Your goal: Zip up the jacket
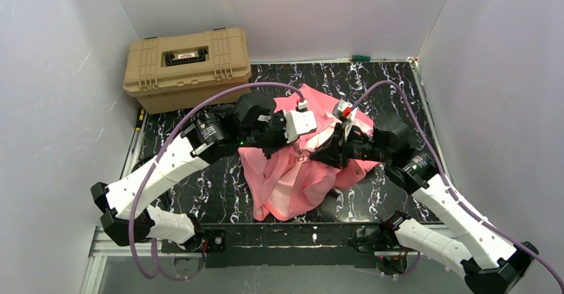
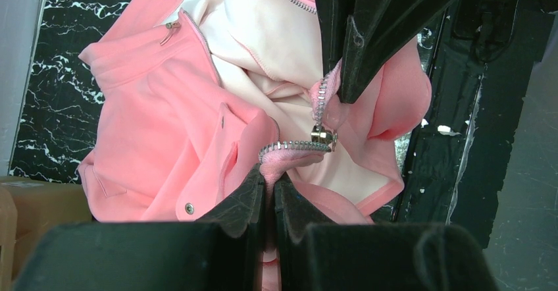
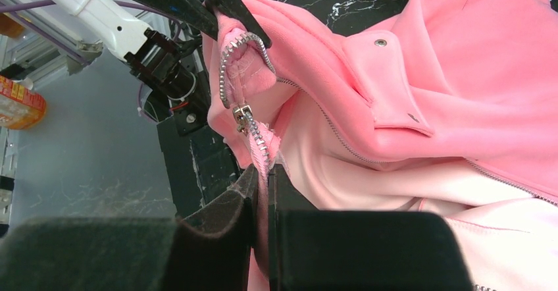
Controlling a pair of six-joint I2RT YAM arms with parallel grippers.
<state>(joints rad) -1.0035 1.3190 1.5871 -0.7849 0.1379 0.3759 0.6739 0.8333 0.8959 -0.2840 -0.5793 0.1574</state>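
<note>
The salmon-pink jacket (image 1: 286,181) lies bunched on the black marbled table (image 1: 372,88), open, with its pale lining showing. My left gripper (image 2: 271,184) is shut on a fold of the jacket (image 2: 164,126) edge just below a curved run of zipper teeth. The metal slider (image 2: 324,135) hangs between both grippers. My right gripper (image 3: 264,172) is shut on the zipper tape directly under the slider (image 3: 241,114), and the jacket (image 3: 460,60) spreads to its right. In the top view the left gripper (image 1: 297,149) and right gripper (image 1: 318,153) meet over the jacket's middle.
A tan hard case (image 1: 188,68) stands at the back left corner. A green-handled tool (image 1: 360,58) lies along the back edge. White walls close in the table on three sides. Both arms' purple cables arch over the jacket.
</note>
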